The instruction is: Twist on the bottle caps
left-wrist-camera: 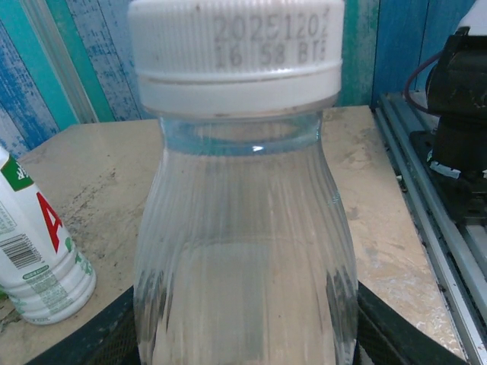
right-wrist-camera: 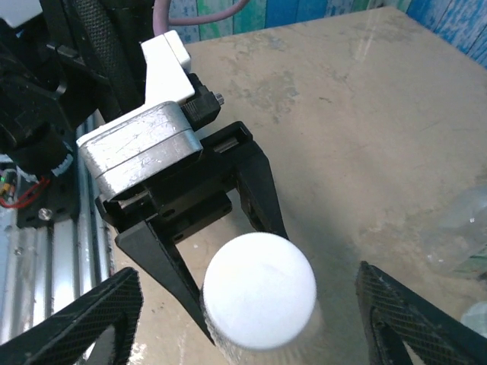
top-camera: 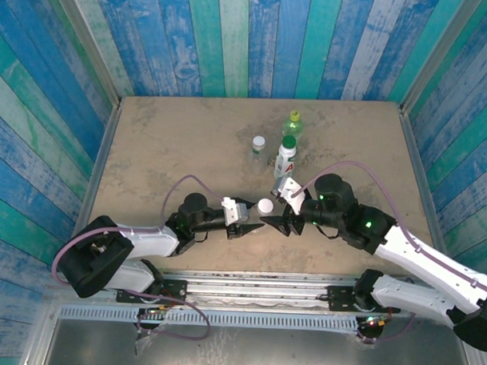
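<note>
Right now I count four bottles, three of them on the counter, and four caps, one sitting on each bottle. Starting left, my left tool is clamped on the near clear bottle, which is held up off the counter, front and centre wearing a white cap. The bottle's base is cut off in the left wrist view.

Just beside it, the right tool has its fingers well apart on either side of that cap, touching nothing as far as I can tell.

Further back stand three more:
- the second clear bottle with a second white cap
- the white-labelled bottle under a dark green cap
- the green bottle under a yellow-green cap

How tightly any cap sits is too small to see.
</note>
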